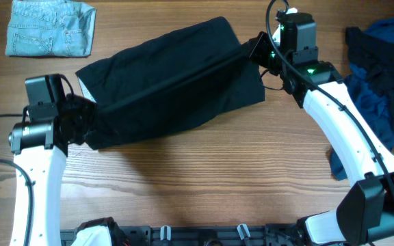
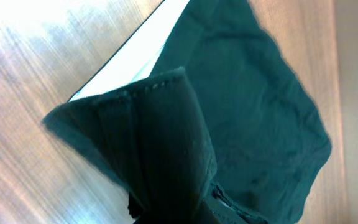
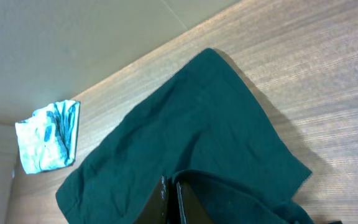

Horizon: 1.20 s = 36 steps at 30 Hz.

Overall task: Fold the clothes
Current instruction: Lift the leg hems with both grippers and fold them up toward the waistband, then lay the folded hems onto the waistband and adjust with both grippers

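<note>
**Item 1.** Large black fabric shorts (image 1: pixel 176 82), lying slantwise across the middle of the wooden table (image 1: pixel 204 184). They are doubled lengthwise along a raised ridge, and a strip of pale lining (image 2: pixel 135 59) shows at the left end. You may count one fold as made. At least one crosswise fold and the flattening look to be left.

**Item 2.** Left gripper (image 1: pixel 82 113), fingers pressed together on the shorts' left end, with cloth bunched around them.

**Item 3.** Right gripper (image 1: pixel 257 51), fingers pinched on the middle of the shorts' right end.

**Item 4.** Small light-blue denim garment (image 1: pixel 50 27), folded, at the far left corner, apart from the shorts.

**Item 5.** Heap of royal-blue and navy cloth (image 1: pixel 382 75), at the right edge.

**Markings.** You will find no brand, label or writing legible in any view.
</note>
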Each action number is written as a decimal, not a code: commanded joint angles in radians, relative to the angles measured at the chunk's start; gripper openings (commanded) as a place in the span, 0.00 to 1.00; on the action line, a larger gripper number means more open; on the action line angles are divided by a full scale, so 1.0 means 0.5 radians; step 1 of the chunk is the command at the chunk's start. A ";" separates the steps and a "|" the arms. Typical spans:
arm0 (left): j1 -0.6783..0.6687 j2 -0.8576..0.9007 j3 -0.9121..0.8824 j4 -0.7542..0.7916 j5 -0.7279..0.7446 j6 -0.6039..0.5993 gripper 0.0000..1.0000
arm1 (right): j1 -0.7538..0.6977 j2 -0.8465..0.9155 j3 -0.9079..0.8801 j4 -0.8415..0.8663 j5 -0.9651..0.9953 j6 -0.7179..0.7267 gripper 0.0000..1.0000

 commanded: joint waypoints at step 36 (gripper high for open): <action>0.032 0.726 0.026 0.859 -0.396 0.035 0.36 | -0.002 0.637 0.065 0.843 0.178 -0.024 0.08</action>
